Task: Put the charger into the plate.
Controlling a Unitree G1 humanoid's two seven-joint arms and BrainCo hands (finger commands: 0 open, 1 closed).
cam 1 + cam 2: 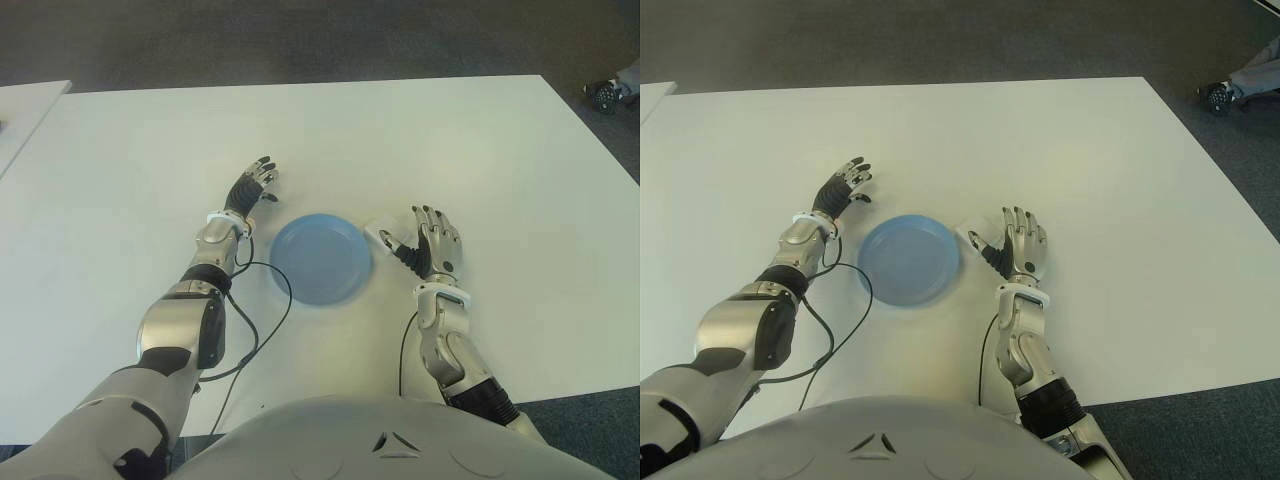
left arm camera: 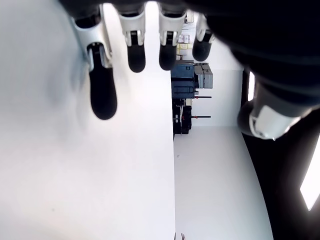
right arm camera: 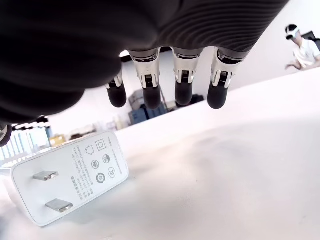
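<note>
Left hand [image 1: 250, 190] extended, fingers [image 2: 103, 92] spread, right hand [image 1: 432, 243] open, empty

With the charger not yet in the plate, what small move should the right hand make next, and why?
Probably close the right hand on the white charger. The charger lies flat on the white table beside the blue plate, on its right side, next to that hand's open fingers, which hold nothing. The left hand shows open on the plate's far left, farther from the charger.
</note>
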